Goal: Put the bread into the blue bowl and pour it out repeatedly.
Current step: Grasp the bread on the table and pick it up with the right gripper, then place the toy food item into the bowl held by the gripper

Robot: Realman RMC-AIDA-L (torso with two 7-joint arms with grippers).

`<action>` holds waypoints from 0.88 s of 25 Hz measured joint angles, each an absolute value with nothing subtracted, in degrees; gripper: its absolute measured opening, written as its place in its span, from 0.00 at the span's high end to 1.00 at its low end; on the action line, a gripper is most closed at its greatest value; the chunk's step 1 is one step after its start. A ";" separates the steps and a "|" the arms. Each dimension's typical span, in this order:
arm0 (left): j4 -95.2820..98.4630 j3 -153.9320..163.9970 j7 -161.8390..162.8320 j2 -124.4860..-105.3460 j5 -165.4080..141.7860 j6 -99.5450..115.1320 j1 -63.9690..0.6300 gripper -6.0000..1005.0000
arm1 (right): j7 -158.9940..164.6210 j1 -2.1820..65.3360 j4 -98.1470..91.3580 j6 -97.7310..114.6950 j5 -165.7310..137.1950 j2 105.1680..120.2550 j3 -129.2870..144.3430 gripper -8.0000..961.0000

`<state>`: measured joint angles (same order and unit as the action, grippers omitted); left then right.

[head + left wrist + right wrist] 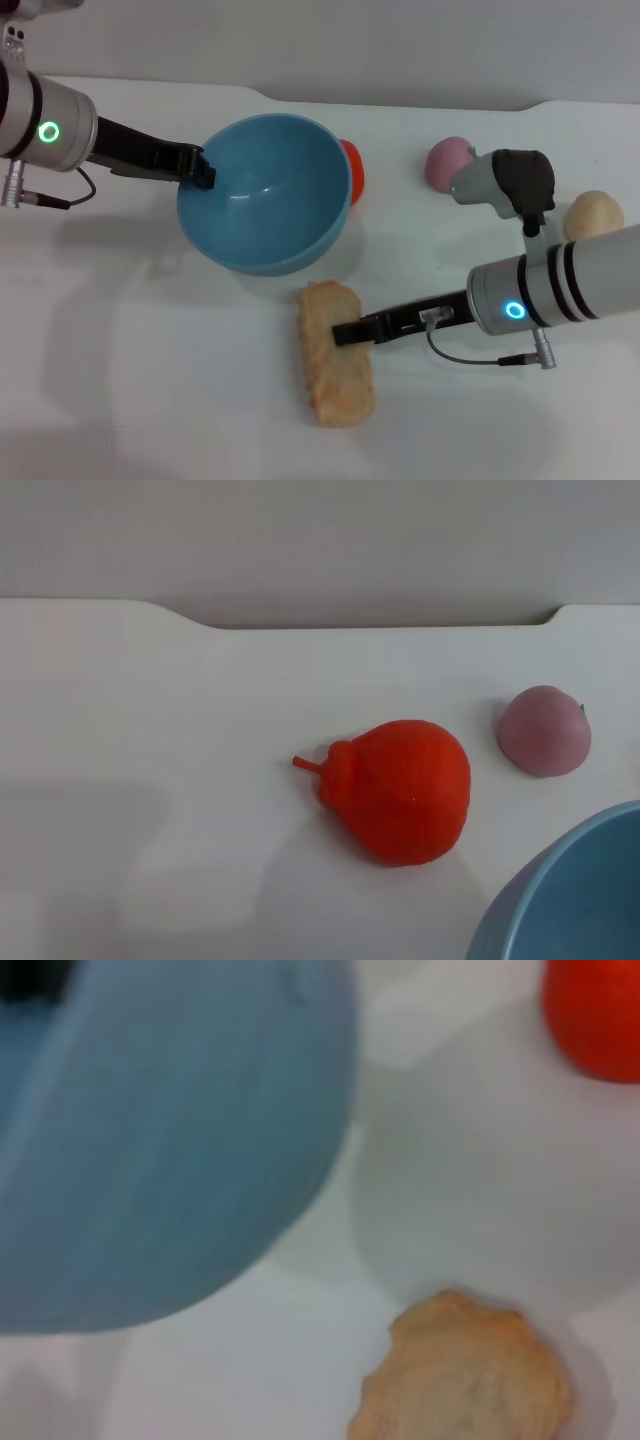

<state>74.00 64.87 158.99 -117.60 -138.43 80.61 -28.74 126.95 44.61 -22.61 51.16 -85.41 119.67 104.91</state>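
Both arms work: left end effector (203, 168) clamps the tilted blue bowl (268, 195) by its rim, centre frame; right end effector (345, 333) grips the bread (335, 352) (flat on the desk (150, 380)) just below.

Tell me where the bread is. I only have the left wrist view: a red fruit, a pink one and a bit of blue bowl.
Observer: The bread lies flat on the table, outside the blue bowl, on the side nearer the robot.
Operator: Anything in the bowl?
Observer: No, the head view shows it empty and tipped.
Operator: What's tipping it?
Observer: The left gripper, its jaws shut on the rim on the robot's left side.
Operator: And the right arm?
Observer: The right gripper is at the middle of the bread, reaching in from the right.
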 joint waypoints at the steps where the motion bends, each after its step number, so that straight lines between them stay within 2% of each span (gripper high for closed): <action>1: 74.00 64.87 158.99 -117.60 -138.43 80.63 -28.74 0.97 | 125.63 44.23 -22.68 51.95 -84.75 119.54 104.61 0.58; 12: 72.46 65.15 158.99 -117.60 -138.42 80.78 -29.02 0.97 | 114.35 36.35 -22.47 62.21 -83.28 117.15 90.03 0.68; 22: 67.38 66.47 158.54 -117.53 -138.54 80.99 -31.42 0.97 | 104.91 25.29 -22.55 77.64 -84.59 112.67 66.96 0.77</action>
<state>67.38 66.47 158.54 -117.53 -138.54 80.99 -31.42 104.91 25.29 -22.55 77.64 -84.59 112.67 66.96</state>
